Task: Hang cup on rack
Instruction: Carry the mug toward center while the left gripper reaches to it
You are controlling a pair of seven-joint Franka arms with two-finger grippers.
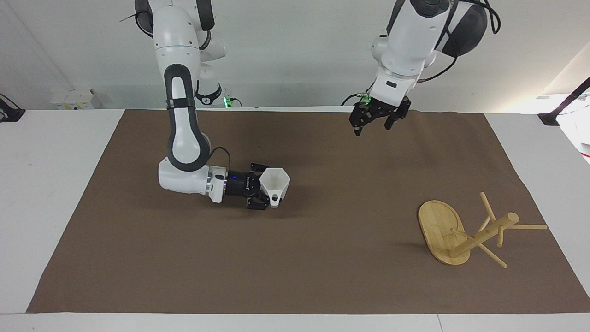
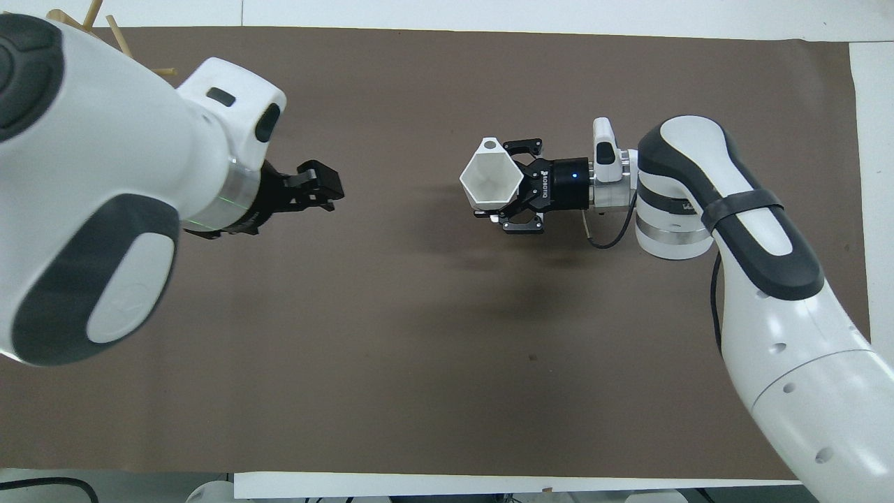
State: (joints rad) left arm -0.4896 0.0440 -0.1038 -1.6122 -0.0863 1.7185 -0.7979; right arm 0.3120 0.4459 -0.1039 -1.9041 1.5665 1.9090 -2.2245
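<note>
Holding the cup (image 1: pixel 275 183) about upright, low over the mat (image 1: pixel 138 258) mid-table: right gripper (image 1: pixel 265 191), closed on it from the side | risk: cup slips or turns, so its small handle misses a thin peg | left gripper (image 1: pixel 373 121), fingers apart, empty, hangs over the way to the rack and could collide | rack (image 1: pixel 439 227) stands well apart, toward the left arm's end.
</note>
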